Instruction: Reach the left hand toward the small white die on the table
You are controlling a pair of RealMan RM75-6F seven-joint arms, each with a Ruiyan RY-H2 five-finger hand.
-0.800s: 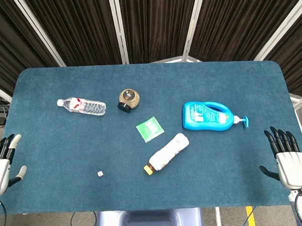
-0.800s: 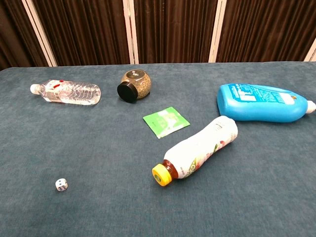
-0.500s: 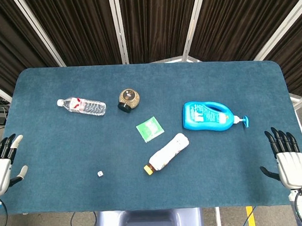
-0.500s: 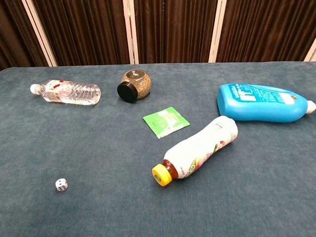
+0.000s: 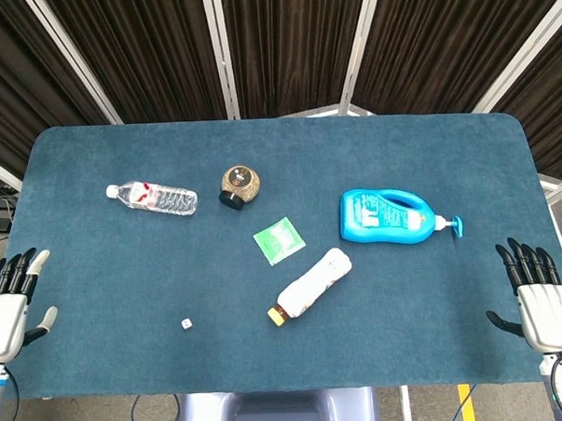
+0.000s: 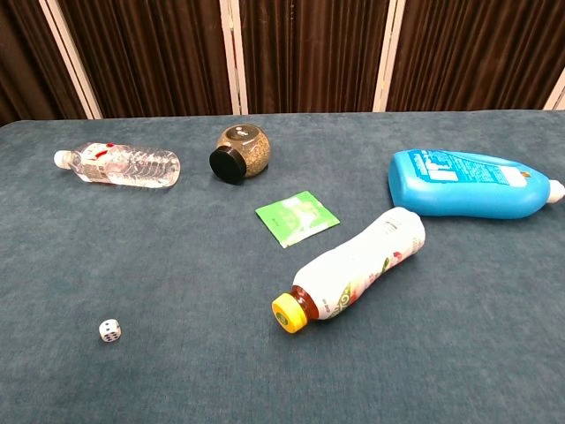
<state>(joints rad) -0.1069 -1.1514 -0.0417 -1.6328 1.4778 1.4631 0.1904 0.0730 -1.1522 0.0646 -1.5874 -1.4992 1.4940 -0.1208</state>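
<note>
Left hand at the table's left edge, fingers spread, holding nothing, ready to reach. Die alone near the front edge, well apart from it. Right hand likewise spread, empty.

Small white die with dark pips rests on table.

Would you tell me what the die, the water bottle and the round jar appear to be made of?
Die: probably hard white plastic; smooth faces with dark pips.
Water bottle: thin clear plastic; see-through, ribbed walls, white cap.
Round jar: clear glass or plastic, which one is unclear; the brownish contents show through its glossy wall, and the black lid looks like plastic.
</note>
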